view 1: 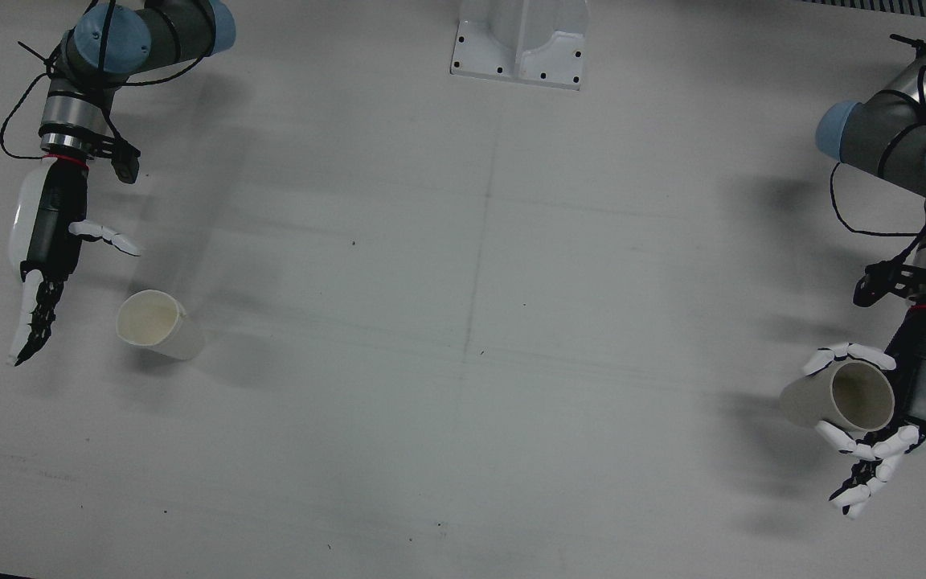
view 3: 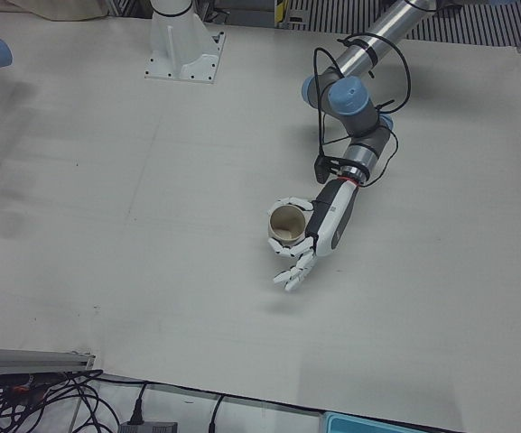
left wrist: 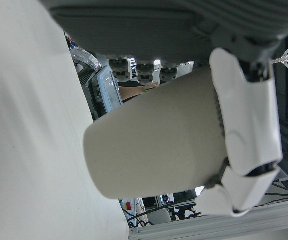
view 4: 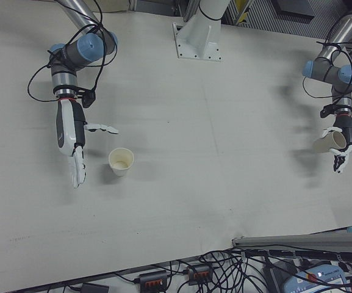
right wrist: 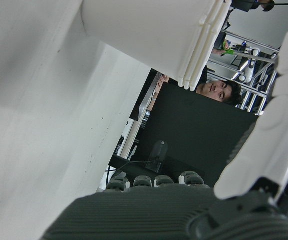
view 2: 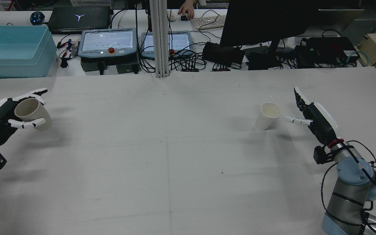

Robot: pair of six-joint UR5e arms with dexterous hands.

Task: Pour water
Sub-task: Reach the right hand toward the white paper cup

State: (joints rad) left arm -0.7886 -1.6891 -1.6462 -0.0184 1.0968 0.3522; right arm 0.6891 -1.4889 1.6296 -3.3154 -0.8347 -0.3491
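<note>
The surface is a wide, pale grey sheet with faint seams crossing near its middle and a few dark specks. At its robot side a white mounting bracket is bolted down.

The left hand holds a beige paper cup above the surface near the left edge; its fingers are clamped round the cup's wall, and the cup tilts with its mouth turned toward the palm side. In the front view the same cup shows no contents that can be made out.

A second stack of white paper cups stands on the surface before the right arm, upright. The right hand is just beside it, fingers spread apart and holding nothing, one finger reaching toward the cups without touching.

Beyond the surface a bench carries a light blue bin, two teach pendants, a laptop, a dark monitor, a keyboard and tangled cables. A person's hand rests near the keyboard.
</note>
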